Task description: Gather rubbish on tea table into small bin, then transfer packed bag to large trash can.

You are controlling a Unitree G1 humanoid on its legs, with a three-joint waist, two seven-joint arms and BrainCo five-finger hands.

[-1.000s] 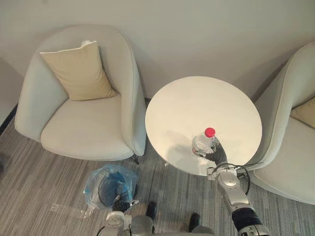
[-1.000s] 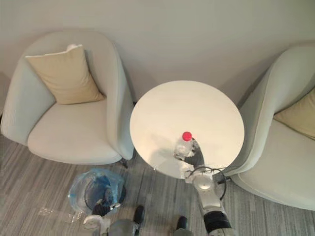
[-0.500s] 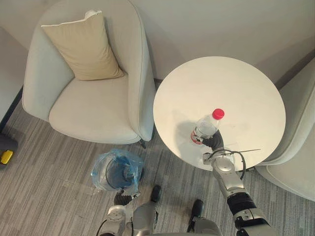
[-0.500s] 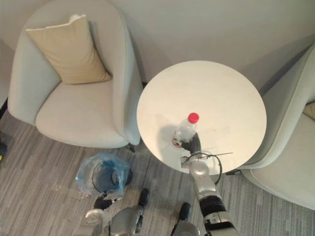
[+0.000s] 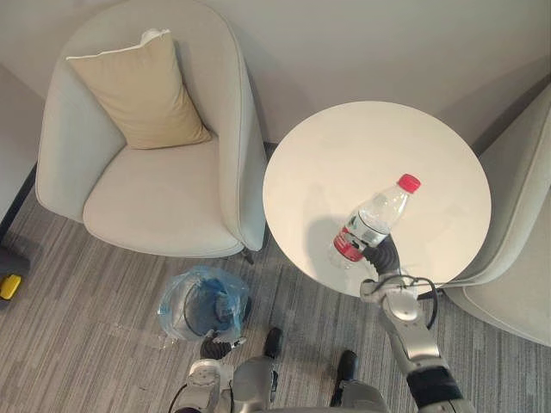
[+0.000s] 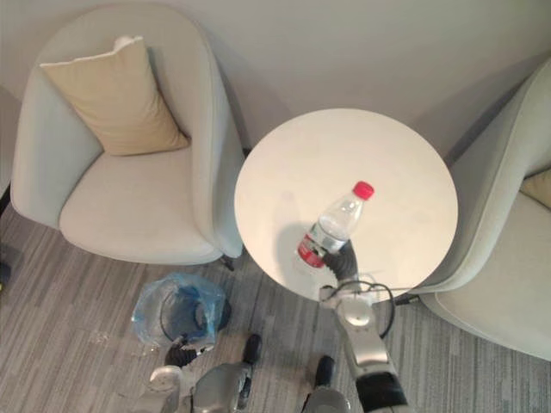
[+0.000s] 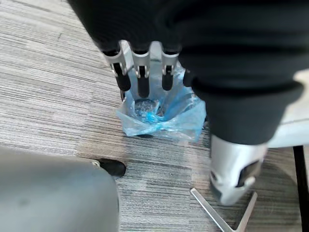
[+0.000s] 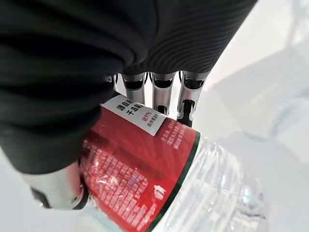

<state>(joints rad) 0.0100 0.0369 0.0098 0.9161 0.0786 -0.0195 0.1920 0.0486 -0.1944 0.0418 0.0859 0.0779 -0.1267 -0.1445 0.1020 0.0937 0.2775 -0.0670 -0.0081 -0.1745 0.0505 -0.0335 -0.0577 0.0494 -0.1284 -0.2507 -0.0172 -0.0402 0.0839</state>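
Nearest the robot, the left hand (image 5: 213, 348) hung low over the grey striped carpet (image 5: 77, 301), its fingers (image 7: 143, 79) straight, side by side and holding nothing, just above the small round bin (image 5: 175, 301) lined with a translucent blue plastic bag (image 7: 159, 123). The bin stood on the carpet between the robot and the left armchair, apart from the worktop. To the right, the right hand (image 5: 384, 255) was raised at the near edge of the round white worktop (image 5: 344, 155), its fingers (image 8: 161, 94) and thumb curled round the red label of a clear plastic bottle with a red cap (image 5: 372, 222). The bottle was tilted over the near part of the worktop, cap pointing away and to the right. Farther left stood a pale grey armchair (image 5: 155, 198) with a beige cushion (image 5: 138, 90) leaning against its back; part of a second pale armchair (image 5: 516, 258) stood just beside the worktop on the right.
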